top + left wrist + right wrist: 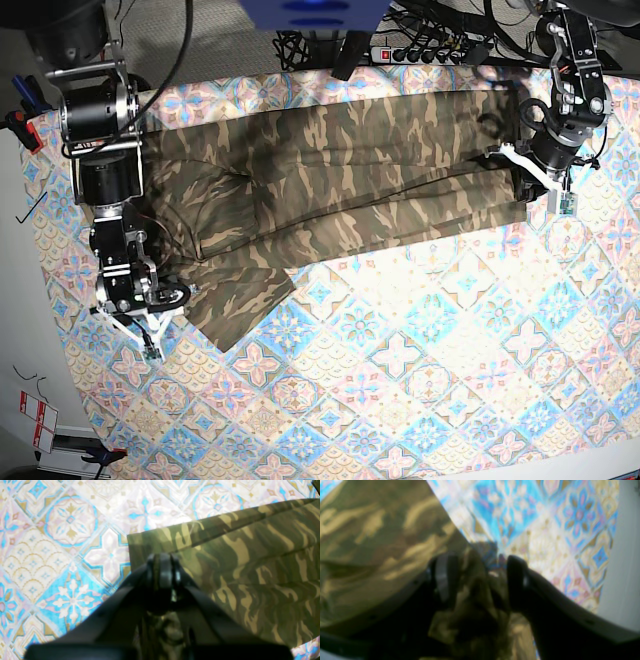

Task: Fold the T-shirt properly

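- We see one T-shirt (340,170), camouflage-patterned, spread lengthwise across the far half of one tiled tablecloth (420,360), with one loose flap lying toward the right gripper's corner.
- The left gripper (162,566) has its jaws pressed together on the shirt's edge. A squared fabric corner sits just beyond the tips, and we judge this pinch keeps that end pulled flat.
- The right gripper (480,577) has its jaws parted about halfway. Bunched fabric lies between the pads, but we cannot tell whether either pad touches it.
- We judge this end is about to be gripped.
- Count: two grippers, one at each end of the garment; one shirt; one tablecloth.
- Beyond the right jaws, bare cloth pattern shows.
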You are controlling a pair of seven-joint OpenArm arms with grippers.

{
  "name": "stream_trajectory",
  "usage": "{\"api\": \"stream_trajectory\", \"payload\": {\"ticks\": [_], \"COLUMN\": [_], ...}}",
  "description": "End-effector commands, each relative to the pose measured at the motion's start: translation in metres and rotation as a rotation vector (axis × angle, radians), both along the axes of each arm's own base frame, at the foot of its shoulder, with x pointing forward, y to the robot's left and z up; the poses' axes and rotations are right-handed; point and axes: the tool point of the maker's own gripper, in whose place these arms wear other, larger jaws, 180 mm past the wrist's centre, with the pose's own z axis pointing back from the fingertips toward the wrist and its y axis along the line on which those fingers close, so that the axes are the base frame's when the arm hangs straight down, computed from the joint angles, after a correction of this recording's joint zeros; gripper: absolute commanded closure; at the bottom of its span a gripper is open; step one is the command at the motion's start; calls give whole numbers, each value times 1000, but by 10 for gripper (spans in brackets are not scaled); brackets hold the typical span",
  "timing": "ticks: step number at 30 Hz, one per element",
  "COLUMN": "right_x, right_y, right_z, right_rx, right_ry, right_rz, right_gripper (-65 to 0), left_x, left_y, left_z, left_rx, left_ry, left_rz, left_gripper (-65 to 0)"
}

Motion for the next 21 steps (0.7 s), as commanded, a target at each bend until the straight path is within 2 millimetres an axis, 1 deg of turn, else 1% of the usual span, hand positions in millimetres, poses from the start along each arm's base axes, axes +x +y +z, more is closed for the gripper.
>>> {"api": "stream_trajectory", "payload": {"ticks": [1, 3, 6, 9, 11, 18, 21], "right_x": [16, 15, 12, 12, 10, 0, -4], "right_y": [-5, -5, 4, 5, 6, 0, -2], "right_z": [19, 17, 12, 11, 7, -15, -21], "right_rx": [-11, -9, 5, 8, 10, 17, 17], "right_ry": [-54, -50, -42, -41, -32, 3, 14], "right_rz": [-3, -3, 3, 4, 3, -11, -13], "right_gripper": [-288, -288, -288, -288, -288, -288, -281], "left_x": [6, 6, 6, 6, 6, 5, 5], "left_y": [4, 4, 4, 4, 4, 4, 4], "left_z": [10, 10, 10, 10, 10, 9, 9], "left_rx": [16, 16, 16, 16, 16, 16, 16], "left_ry": [-35, -35, -35, -35, -35, -34, -34], "left_rz": [-5, -5, -5, -5, -5, -5, -5], "left_gripper": [0, 0, 0, 0, 0, 0, 0]}}
